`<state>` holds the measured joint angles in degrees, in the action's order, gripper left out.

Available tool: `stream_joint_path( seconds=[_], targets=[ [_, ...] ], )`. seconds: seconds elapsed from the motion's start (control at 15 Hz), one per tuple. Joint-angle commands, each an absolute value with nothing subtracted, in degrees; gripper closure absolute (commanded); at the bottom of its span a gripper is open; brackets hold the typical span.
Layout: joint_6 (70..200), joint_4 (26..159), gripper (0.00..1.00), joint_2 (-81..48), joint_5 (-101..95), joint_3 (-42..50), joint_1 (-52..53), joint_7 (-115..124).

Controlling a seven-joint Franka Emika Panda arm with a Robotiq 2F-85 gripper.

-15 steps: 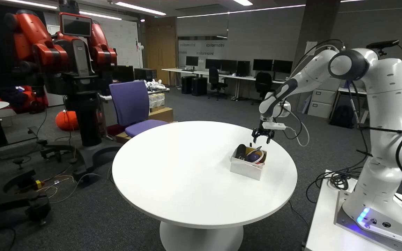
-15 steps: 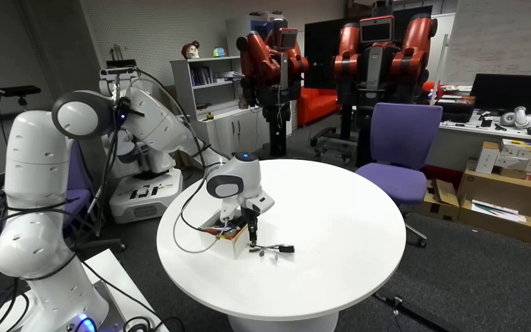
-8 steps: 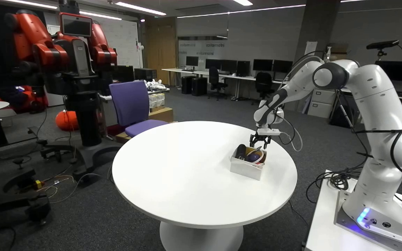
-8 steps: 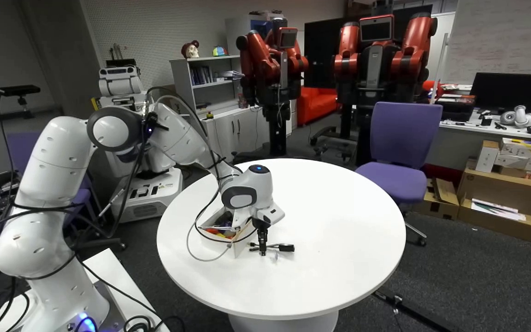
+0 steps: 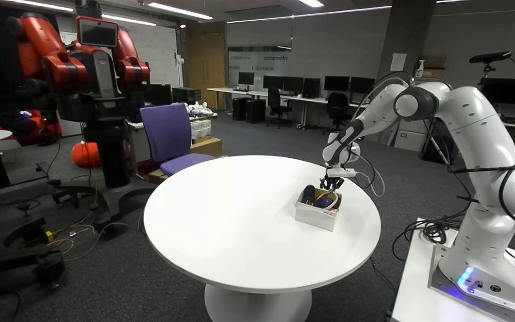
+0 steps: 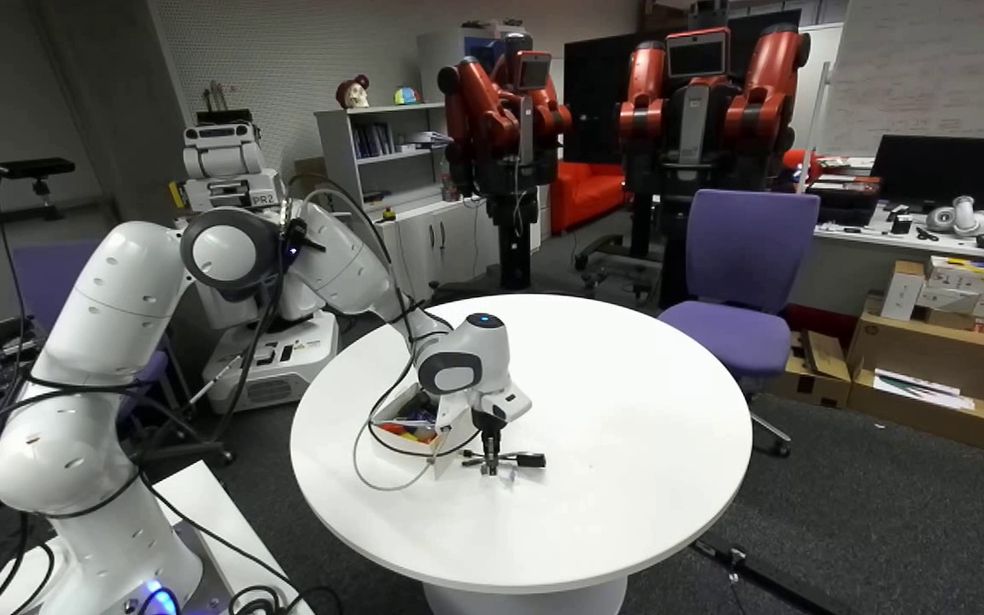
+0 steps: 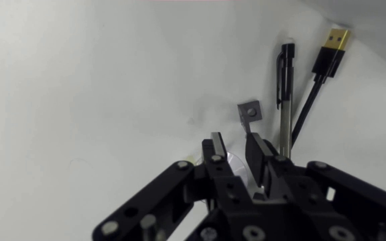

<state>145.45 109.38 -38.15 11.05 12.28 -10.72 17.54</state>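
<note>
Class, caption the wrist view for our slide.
Partly open tool near a grey bracket, mechanical pencil and USB-A plug.

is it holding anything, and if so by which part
Nothing looks held: the jaws stand partly open, with the white table and a clear round piece showing through the gap.

A box point(image 5: 315, 217) with assorted items point(image 5: 326, 202) in it stands on the round table point(image 5: 221, 223), nearer the edge facing the robot arm's base point(image 5: 485, 275); a chair point(image 5: 175, 134) stands beyond the opposite edge. In an exterior view the gripper point(image 6: 491, 471) hangs just right of the box. In the wrist view a disc point(image 7: 240, 169) lies beneath the gripper, a bracket point(image 7: 251, 111) just beyond it, then, rightward, a pen point(image 7: 287, 97) and a USB cable point(image 7: 313, 93), all on the table.
</note>
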Motion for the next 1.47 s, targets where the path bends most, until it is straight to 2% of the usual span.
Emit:
stream_joint_path(
  seconds=[0.0, 0.13, 0.2, 0.33, 0.47, 0.73, 0.87, 1.07, 1.13, 1.27, 1.4],
  targets=[
    [145.09, 108.83, 0.87, -38.46, 9.32, 13.53, -9.47, 18.86],
    [145.61, 109.25, 0.89, -38.38, 9.14, 13.55, -9.32, 18.69],
    [145.79, 109.4, 0.95, -38.31, 9.01, 13.59, -9.2, 18.72],
    [146.04, 109.62, 0.86, -38.19, 8.7, 13.69, -9.01, 18.72],
    [146.13, 109.76, 0.85, -38.09, 8.52, 13.72, -8.91, 18.66],
    [146.51, 110.22, 0.74, -38.04, 7.89, 13.94, -8.64, 18.69],
    [146.71, 110.48, 0.79, -37.99, 7.7, 13.95, -8.62, 18.66],
    [147.18, 110.77, 0.77, -38.0, 7.52, 13.99, -8.49, 18.77],
    [147.24, 110.83, 0.75, -37.98, 7.43, 14.03, -8.42, 18.81],
    [147.81, 111.33, 0.62, -37.74, 7.33, 14.03, -8.26, 18.83],
    [148.46, 111.78, 0.54, -37.61, 7.21, 14.08, -8.04, 18.81]
  ],
)
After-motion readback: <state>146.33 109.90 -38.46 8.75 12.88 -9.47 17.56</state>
